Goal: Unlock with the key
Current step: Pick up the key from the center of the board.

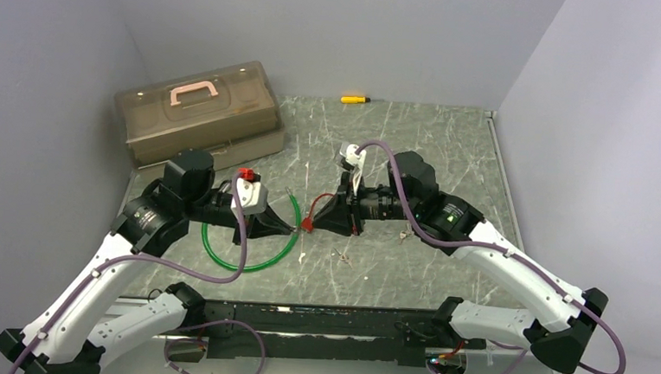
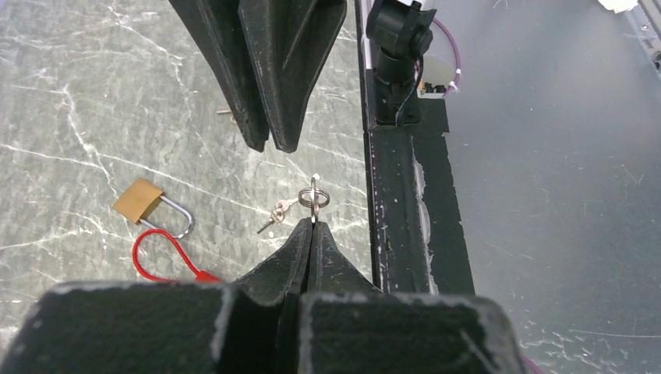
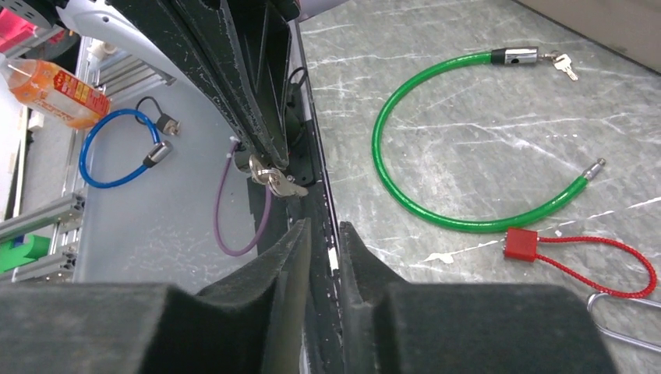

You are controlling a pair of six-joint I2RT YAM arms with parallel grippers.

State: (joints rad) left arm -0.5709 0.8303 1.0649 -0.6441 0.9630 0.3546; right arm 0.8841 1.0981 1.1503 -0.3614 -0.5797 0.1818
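While my left gripper [image 2: 312,224] presses its black wedge fingers together on a thin steel key ring [image 2: 315,199], small keys [image 3: 274,181] dangling, my right gripper [image 3: 322,228] shows a narrow slit, empty. The boxy brass padlock [image 2: 139,200], with its curved steel shackle, lies on the veined table [image 2: 78,93] beside a red cable loop [image 2: 156,257].

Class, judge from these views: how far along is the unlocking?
Done: the left tool grips the key ring above the table. In hand: the right tool faces it, empty. Left: the brass padlock lies untouched, no key in it.
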